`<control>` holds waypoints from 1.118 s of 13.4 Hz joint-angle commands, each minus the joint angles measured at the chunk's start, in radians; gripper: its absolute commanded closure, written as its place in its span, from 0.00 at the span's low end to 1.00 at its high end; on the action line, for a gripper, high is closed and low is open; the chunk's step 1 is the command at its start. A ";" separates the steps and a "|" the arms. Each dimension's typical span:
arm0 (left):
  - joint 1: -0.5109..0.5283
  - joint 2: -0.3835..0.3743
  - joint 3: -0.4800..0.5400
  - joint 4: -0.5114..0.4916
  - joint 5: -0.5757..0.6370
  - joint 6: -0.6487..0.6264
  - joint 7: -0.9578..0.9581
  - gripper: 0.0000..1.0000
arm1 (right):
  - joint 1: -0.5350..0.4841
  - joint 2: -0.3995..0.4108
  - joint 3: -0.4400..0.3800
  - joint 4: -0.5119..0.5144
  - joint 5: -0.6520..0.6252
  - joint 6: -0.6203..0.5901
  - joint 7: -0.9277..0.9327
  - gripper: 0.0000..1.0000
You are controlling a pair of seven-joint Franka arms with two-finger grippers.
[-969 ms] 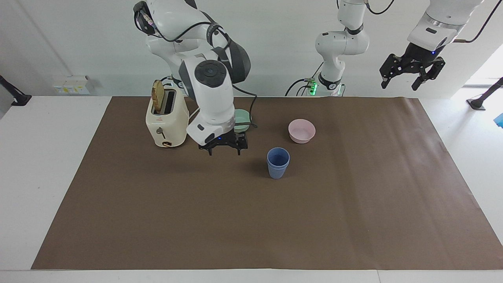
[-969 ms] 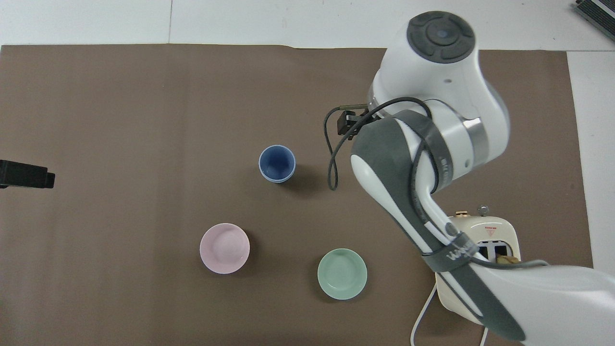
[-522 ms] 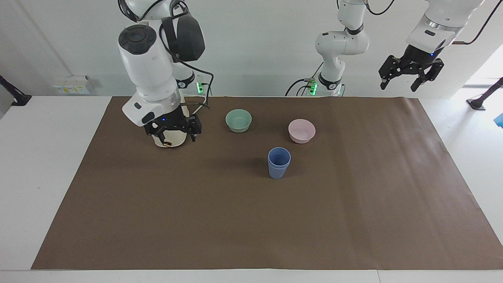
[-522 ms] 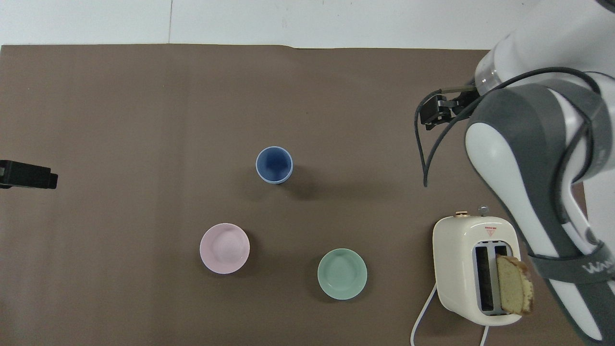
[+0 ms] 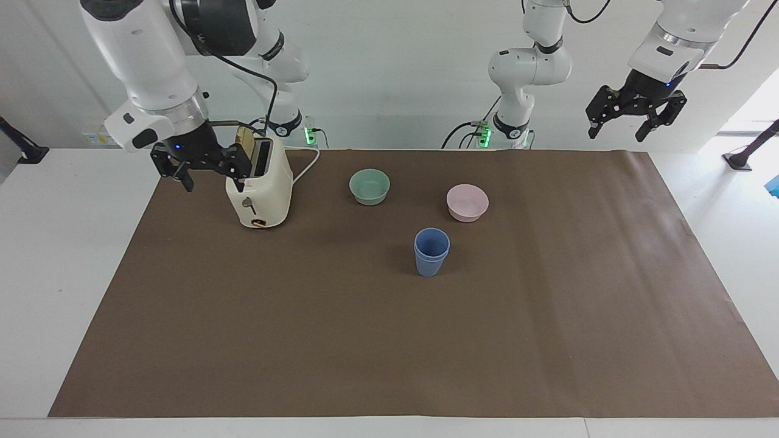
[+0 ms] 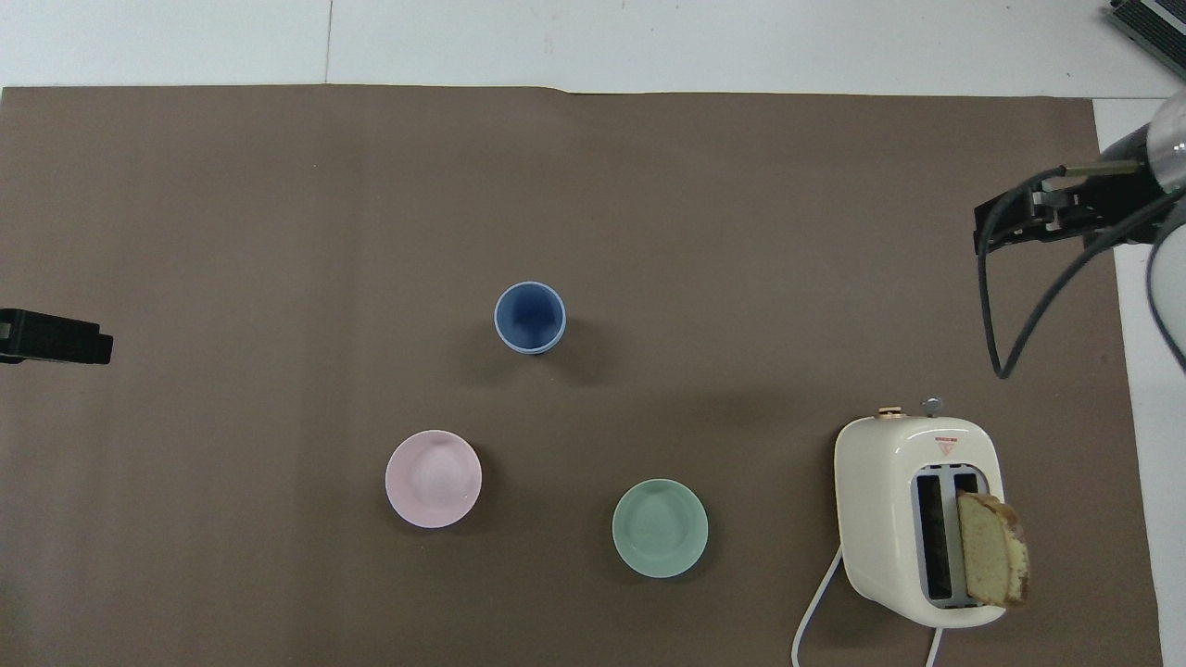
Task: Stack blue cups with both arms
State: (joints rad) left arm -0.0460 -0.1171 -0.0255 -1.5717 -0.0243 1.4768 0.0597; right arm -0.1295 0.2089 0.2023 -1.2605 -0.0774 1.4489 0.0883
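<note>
The two blue cups (image 5: 431, 252) stand nested as one upright stack in the middle of the brown mat, also in the overhead view (image 6: 529, 318). No gripper touches them. My right gripper (image 5: 214, 179) is open and empty, raised in the air beside the toaster at the right arm's end of the table; part of it shows in the overhead view (image 6: 1019, 218). My left gripper (image 5: 618, 131) is open and empty, held high over the left arm's end of the table, where that arm waits; its tip shows in the overhead view (image 6: 56, 335).
A cream toaster (image 5: 258, 188) with a bread slice in it stands at the right arm's end (image 6: 917, 519). A mint-green bowl (image 5: 369, 186) (image 6: 660, 528) and a pink bowl (image 5: 467, 202) (image 6: 433, 478) sit nearer to the robots than the cups.
My right arm swung away from beside the cup stack, rising and moving past the toaster to the right arm's end of the table. The cups and the left gripper stayed put.
</note>
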 commanded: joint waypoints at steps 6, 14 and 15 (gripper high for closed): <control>0.006 -0.022 -0.001 -0.028 -0.011 0.000 -0.007 0.00 | -0.079 -0.088 0.011 -0.028 0.005 -0.053 -0.153 0.00; 0.005 -0.022 -0.001 -0.030 -0.011 0.003 -0.008 0.00 | -0.107 -0.160 0.005 -0.157 0.013 0.018 -0.107 0.00; 0.005 -0.022 -0.001 -0.030 -0.011 0.003 -0.008 0.00 | -0.107 -0.160 0.005 -0.158 0.014 0.022 -0.079 0.00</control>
State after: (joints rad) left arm -0.0460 -0.1177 -0.0255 -1.5758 -0.0243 1.4768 0.0596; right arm -0.2213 0.0940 0.2012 -1.3555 -0.0768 1.4355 -0.0239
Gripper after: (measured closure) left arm 0.000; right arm 0.000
